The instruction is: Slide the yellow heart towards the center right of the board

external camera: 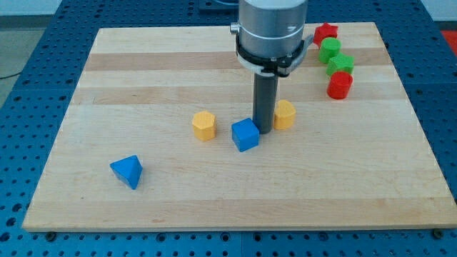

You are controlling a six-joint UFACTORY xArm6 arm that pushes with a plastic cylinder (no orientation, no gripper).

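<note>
In the single camera view, a pale wooden bench (143,71) is being seen from above and in front, with coloured blocks scattered over it. The dark rod is being held upright near the middle, and my tip (263,131) is being pressed down between a blue cube (245,135) at its left and a yellow heart-like block (284,114) just at its right; actual contact cannot be told. No pincer is being carried by this arm, so no open or closed state is being shown. A yellow hexagonal block (204,126) is lying further left, and a blue triangular block (128,171) is sitting near the lower left. At the upper right, a red star (325,33), two green blocks (330,48) (340,64) and a red cylinder-like block (340,85) are being lined up closely.
</note>
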